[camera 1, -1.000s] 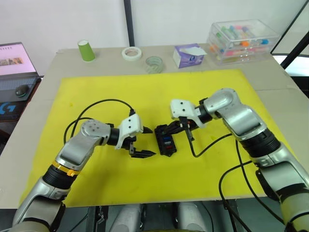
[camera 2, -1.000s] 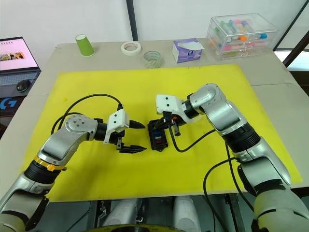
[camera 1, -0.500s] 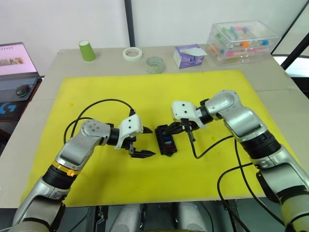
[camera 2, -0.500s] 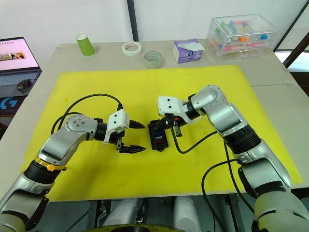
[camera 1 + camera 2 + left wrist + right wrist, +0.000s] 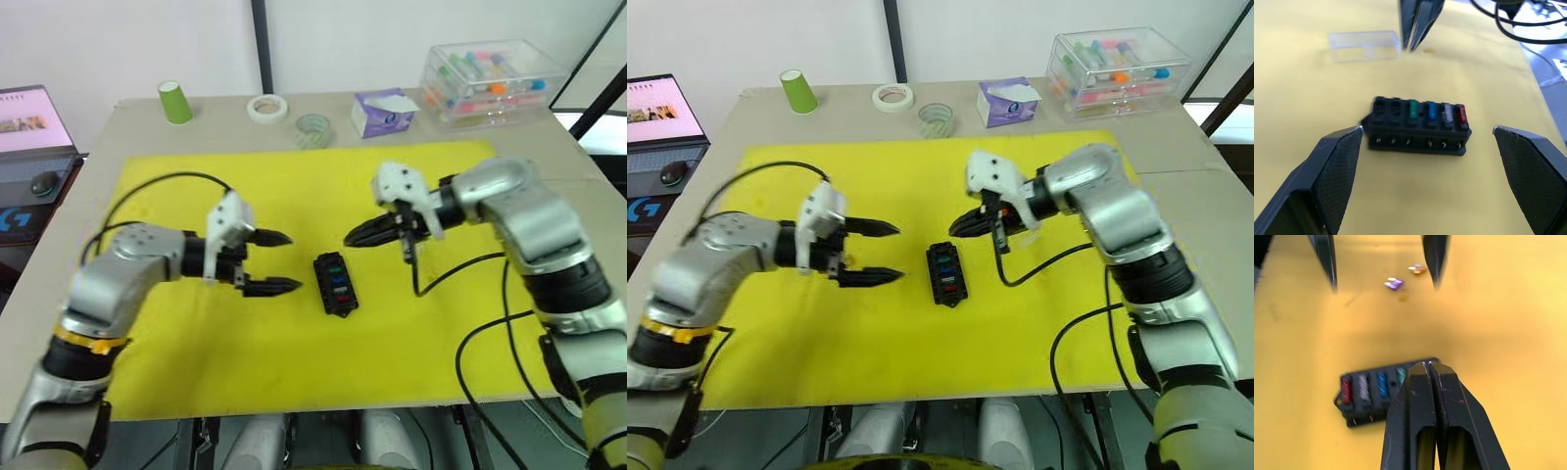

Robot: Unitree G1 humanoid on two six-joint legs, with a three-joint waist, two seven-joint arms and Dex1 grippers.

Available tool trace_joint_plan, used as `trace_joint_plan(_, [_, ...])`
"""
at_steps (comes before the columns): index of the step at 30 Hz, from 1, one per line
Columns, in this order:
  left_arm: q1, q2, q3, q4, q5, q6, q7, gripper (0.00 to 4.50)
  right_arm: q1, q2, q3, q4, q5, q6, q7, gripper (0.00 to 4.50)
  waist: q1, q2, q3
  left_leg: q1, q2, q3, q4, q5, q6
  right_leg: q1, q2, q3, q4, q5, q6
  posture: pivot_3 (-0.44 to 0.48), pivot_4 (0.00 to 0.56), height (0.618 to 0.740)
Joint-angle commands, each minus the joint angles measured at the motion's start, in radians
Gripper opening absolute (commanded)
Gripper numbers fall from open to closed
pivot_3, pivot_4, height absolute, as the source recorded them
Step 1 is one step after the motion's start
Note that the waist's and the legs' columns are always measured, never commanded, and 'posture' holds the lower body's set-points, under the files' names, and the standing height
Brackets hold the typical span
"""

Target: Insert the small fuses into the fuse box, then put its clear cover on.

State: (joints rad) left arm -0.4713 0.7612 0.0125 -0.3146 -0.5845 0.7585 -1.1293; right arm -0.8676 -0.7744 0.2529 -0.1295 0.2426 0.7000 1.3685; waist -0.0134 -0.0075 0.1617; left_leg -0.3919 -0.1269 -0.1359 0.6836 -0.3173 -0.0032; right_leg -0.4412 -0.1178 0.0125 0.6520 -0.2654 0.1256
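The fuse box (image 5: 335,284) sits in the middle of the yellow surface (image 5: 196,362) with four fuses in and two slots empty. Two loose fuses (image 5: 1394,283) and the clear cover (image 5: 1364,45) wait. The left hand (image 5: 277,261), at nine o'clock, is wide; the right hand (image 5: 351,239), at one o'clock, is pinched closed and empty.

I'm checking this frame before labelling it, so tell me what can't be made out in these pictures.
- Fuse box, right wrist view: the shut right gripper hides its two end slots.
- Two loose fuses, right wrist view: blurred, so their exact colours are unclear.
- Clear cover, left wrist view: blurred, so which way up it lies is unclear.
- Storage box, eye views: contents too small to identify.
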Motion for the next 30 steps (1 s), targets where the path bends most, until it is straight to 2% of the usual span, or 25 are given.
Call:
trace_joint_plan(1, [0.074, 0.103, 0.146, -0.046, -0.056, 0.048, -0.004, 4.5, 0.054, -0.073, -0.063, -0.037, 0.007, -0.035, -0.009, 0.24, 0.0, 0.0, 0.0, 0.0, 0.0, 0.0, 0.0, 0.0, 0.0, 0.0, 0.0, 0.0, 0.0, 0.0, 0.0, 0.0, 0.15, 0.74])
trace_joint_plan(3, [0.138, 0.173, 0.227, -0.027, -0.062, 0.059, -0.015, 4.5, 0.092, -0.119, -0.086, -0.029, 0.007, -0.047, -0.01, 0.69, 0.0, 0.0, 0.0, 0.0, 0.0, 0.0, -0.001, 0.0, 0.0, 0.0, 0.0, 0.0, 0.0, 0.0, 0.0, 0.0, 0.15, 0.74])
trace_joint_plan(7, [0.321, 0.289, 0.396, 0.046, -0.027, 0.025, -0.064, 4.5, 0.208, -0.245, -0.131, 0.019, -0.016, -0.119, 0.007, 2.1, 0.001, 0.001, 0.001, 0.0, 0.0, 0.0, -0.001, 0.0, 0.0, 0.0, 0.0, 0.0, 0.0, 0.0, 0.0, 0.0, 0.15, 0.74])
trace_joint_plan(13, [0.537, 0.35, 0.542, 0.199, 0.056, -0.094, -0.123, 4.5, 0.305, -0.351, -0.192, 0.128, -0.035, -0.189, -0.007, 4.33, 0.002, 0.002, 0.002, 0.001, 0.0, 0.001, -0.001, 0.0, 0.0, 0.001, 0.0, 0.0, -0.001, 0.0, 0.0, 0.0, 0.15, 0.74])
trace_joint_plan(14, [0.559, 0.353, 0.551, 0.218, 0.066, -0.113, -0.128, 4.5, 0.317, -0.362, -0.198, 0.144, -0.039, -0.201, -0.008, 4.48, 0.002, 0.003, 0.002, 0.001, 0.0, 0.001, -0.001, 0.0, 0.0, 0.001, 0.0, 0.0, -0.001, 0.0, 0.0, 0.0, 0.15, 0.74])
trace_joint_plan(18, [0.601, 0.352, 0.573, 0.272, 0.089, -0.159, -0.13, 4.5, 0.349, -0.39, -0.216, 0.2, -0.046, -0.234, -0.013, 4.48, 0.003, 0.003, 0.002, 0.001, 0.0, 0.001, -0.002, 0.0, 0.0, 0.001, 0.0, 0.0, -0.001, 0.0, 0.0, 0.0, 0.15, 0.74])
trace_joint_plan(23, [0.588, 0.344, 0.554, 0.277, 0.088, -0.174, -0.12, 4.5, 0.357, -0.396, -0.224, 0.229, -0.053, -0.249, -0.022, 4.48, 0.001, 0.003, 0.002, 0.001, 0.0, 0.001, -0.002, 0.0, 0.0, 0.001, 0.0, 0.001, -0.001, 0.0, 0.0, 0.0, 0.15, 0.74])
trace_joint_plan(30, [0.5, 0.341, 0.479, 0.251, 0.058, -0.156, -0.123, 4.5, 0.281, -0.342, -0.205, 0.122, -0.005, -0.166, -0.038, 4.48, 0.001, 0.003, 0.002, 0.001, 0.001, 0.002, -0.002, 0.0, 0.0, 0.001, 0.0, 0.001, -0.001, 0.0, 0.0, 0.0, 0.15, 0.74])
